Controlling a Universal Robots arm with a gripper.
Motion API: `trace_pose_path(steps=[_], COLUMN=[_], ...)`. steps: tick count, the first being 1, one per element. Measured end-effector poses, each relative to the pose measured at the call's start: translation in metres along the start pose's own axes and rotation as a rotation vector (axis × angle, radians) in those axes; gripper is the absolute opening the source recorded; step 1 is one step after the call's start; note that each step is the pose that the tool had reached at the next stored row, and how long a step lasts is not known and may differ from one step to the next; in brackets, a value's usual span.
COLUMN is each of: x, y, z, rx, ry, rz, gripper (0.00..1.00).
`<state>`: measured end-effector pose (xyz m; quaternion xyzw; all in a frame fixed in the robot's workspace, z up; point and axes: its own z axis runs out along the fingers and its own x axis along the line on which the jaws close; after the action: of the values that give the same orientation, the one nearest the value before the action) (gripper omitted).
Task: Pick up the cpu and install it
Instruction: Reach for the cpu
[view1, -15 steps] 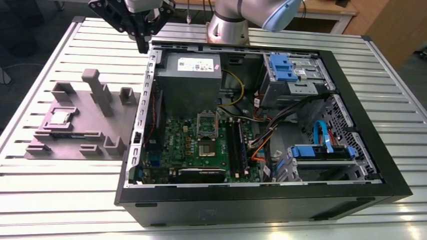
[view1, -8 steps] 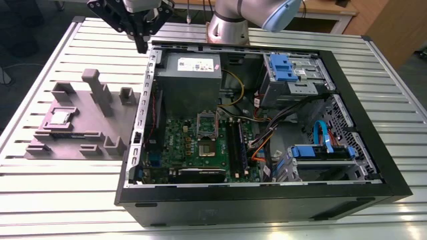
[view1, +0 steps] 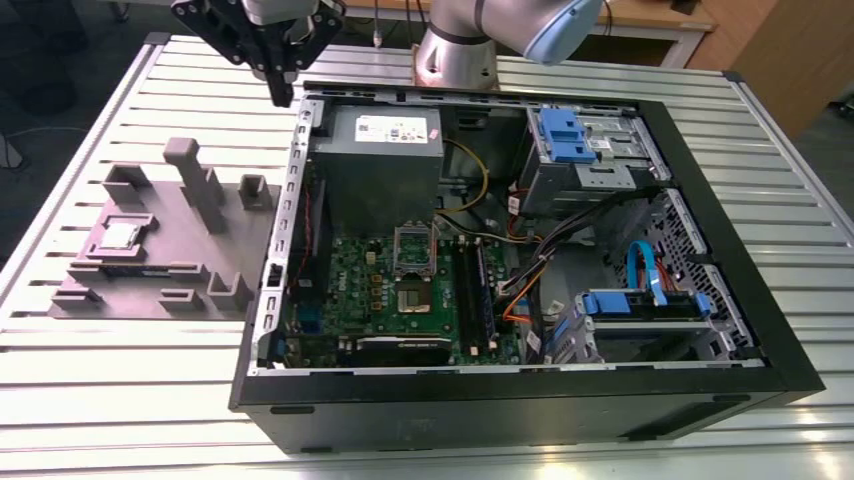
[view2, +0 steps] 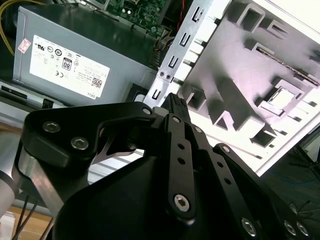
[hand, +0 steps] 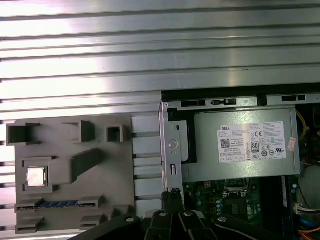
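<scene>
The cpu (view1: 120, 235) is a small silvery square lying flat in a recess of the grey holder block (view1: 160, 270), on the exterior view's left of the open computer case. It shines brightly in both wrist views (hand: 36, 176) (view2: 282, 98). My gripper (view1: 280, 95) hangs high above the case's back corner, well away from the cpu, shut with its fingertips (view2: 175, 102) together and nothing between them. On the green motherboard (view1: 360, 290) the dark square socket (view1: 414, 300) lies bare, its silver frame (view1: 416, 245) flipped up.
The grey power supply (view1: 380, 150) fills the case's upper corner below my gripper. Long black memory sticks (view1: 478, 290), orange and yellow cables (view1: 521, 290) and blue drive bays (view1: 574, 135) crowd the case. Tall posts (view1: 187, 175) rise from the holder block. The table (view1: 134, 390) is ribbed metal.
</scene>
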<state>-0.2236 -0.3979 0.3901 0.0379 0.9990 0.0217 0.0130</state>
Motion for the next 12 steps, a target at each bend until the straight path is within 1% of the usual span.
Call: trace_pose_path(steps=[7, 9, 12], x=[0.0017, 0.0038, 0.0044], y=[-0.0001, -0.0003, -0.0003], z=[-0.0001, 0.0002, 0.0002], rx=[0.0000, 0.0000, 0.0000], ry=[0.0000, 0.0000, 0.0000], rz=[0.000, 0.000, 0.000], gripper=[0.10, 0.10, 0.10])
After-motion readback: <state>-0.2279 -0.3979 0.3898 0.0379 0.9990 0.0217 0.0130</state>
